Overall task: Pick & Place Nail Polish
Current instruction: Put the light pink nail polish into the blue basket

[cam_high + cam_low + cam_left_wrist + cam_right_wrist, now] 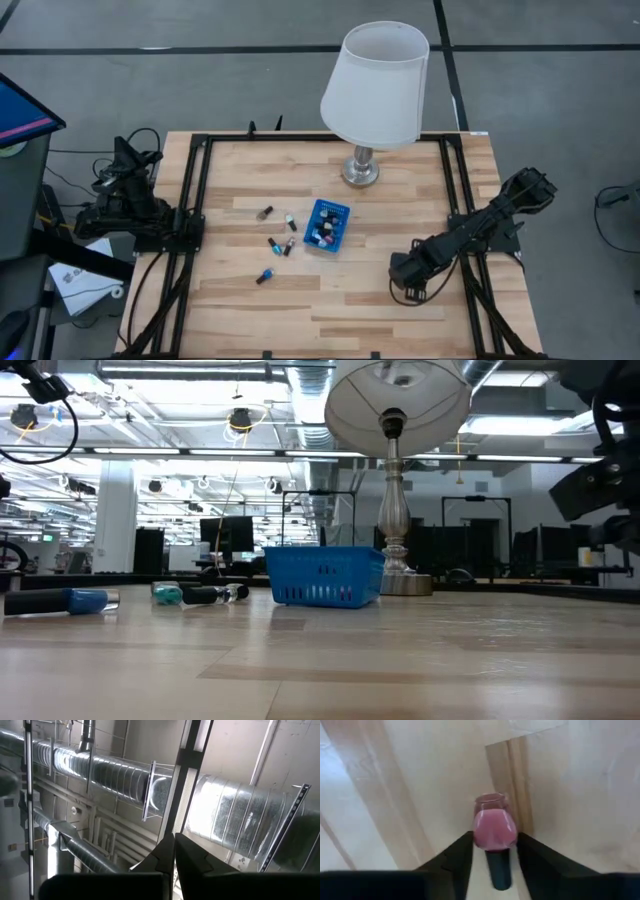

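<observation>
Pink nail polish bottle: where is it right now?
In the right wrist view the pink nail polish bottle sits between the right claw fingers, above bare table. In the high view that claw is right of the blue basket.

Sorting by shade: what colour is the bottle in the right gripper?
Pink nail polish bottle, dark cap, held by the right gripper; right wrist view.

Industrial lab: exposed ceiling ducts [125, 775], monitors [225, 535], wooden workbench [330, 300].
</observation>
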{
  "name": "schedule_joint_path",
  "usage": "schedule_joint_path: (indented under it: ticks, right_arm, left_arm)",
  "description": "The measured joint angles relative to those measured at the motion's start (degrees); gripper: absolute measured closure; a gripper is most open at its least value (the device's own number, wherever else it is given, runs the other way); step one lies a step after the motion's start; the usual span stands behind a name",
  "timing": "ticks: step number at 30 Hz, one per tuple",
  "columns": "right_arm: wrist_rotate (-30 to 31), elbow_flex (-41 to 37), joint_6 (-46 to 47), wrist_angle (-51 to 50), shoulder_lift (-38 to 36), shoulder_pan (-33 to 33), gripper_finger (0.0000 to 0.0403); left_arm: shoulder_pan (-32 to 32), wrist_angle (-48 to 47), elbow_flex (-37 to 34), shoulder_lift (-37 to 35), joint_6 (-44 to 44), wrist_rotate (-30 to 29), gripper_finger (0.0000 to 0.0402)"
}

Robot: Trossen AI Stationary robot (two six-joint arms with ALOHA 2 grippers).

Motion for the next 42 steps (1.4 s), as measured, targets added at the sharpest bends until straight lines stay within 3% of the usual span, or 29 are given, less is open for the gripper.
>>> schedule_joint_path:
  ticks: [5,11,20,26,35,42]
  right_arm:
    - [-0.13,-0.18,-0.18,1.17,-0.28,0.0,0.0327]
    - [-0.4,-0.57,-1.25,1.62,-3.15,-1.33,0.0356]
    - [0.27,0.58,-4.55,1.27,-8.14,-8.18,0.0358]
    - [5.75,9.17,-15.07,0.01,-8.39,-17.24,0.0358]
    - [8.99,28.57,-33.49,-0.3,2.45,-32.94,0.0358]
    - [8.16,39.54,-41.36,-2.96,15.32,-37.55,0.0358]
  left_arm:
    - [0.0,0.0,0.0,0.01,0.0,-0.02,0.0394]
    - [0.0,0.0,0.0,0.02,0.0,-0.02,0.0394]
    - [0.0,0.0,0.0,0.0,-0.15,-0.02,0.0394]
    - [-0.01,-0.02,0.0,0.0,-0.15,-0.02,0.0394]
    - [0.0,-0.02,0.0,0.02,-0.15,-0.02,0.0394]
    - [-0.02,0.0,0.0,0.02,-0.15,0.0,0.0394]
